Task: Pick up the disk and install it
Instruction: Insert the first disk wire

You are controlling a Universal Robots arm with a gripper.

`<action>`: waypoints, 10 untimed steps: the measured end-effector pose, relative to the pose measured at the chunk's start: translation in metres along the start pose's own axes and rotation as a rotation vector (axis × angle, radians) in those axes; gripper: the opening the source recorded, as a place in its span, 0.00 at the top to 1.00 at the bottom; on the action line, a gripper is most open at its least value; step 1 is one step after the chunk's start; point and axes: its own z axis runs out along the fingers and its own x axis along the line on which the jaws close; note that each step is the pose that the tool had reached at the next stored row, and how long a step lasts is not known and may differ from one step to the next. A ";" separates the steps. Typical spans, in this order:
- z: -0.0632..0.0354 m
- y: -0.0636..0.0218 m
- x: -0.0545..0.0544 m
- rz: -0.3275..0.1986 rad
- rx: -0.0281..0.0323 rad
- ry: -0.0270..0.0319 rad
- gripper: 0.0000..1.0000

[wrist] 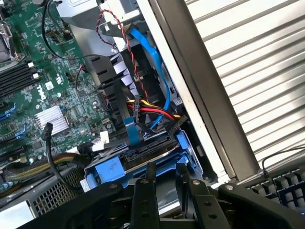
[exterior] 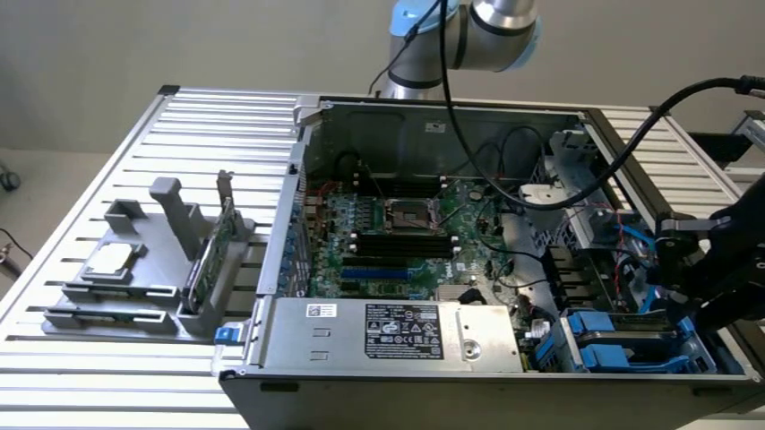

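The disk (wrist: 143,153), silver-grey in its bright blue carrier, sits low in the drive bay at the corner of the open computer case (exterior: 395,112). My gripper (wrist: 165,169) is right over it, one black finger on each side of the grey body, not shut on it. In the exterior view the gripper (exterior: 687,306) hangs at the case's right end, just above the blue carrier of the disk (exterior: 604,330). Its fingertips are hidden there behind the bay's edge.
Blue, red and yellow cables (wrist: 152,112) hang just beyond the bay. The power supply (exterior: 395,333) lies beside it and the motherboard (exterior: 400,228) further in. On the slatted table (exterior: 107,376), a grey holder (exterior: 143,269) carries a small silver chip (exterior: 110,260) and a green card (exterior: 213,246).
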 end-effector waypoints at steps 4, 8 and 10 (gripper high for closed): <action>0.0017 0.0008 -0.005 0.003 -0.0046 0.0115 0.69; 0.0051 0.0005 -0.005 0.024 -0.0056 0.0130 0.69; 0.0071 0.0003 -0.005 0.044 -0.0053 0.0117 0.69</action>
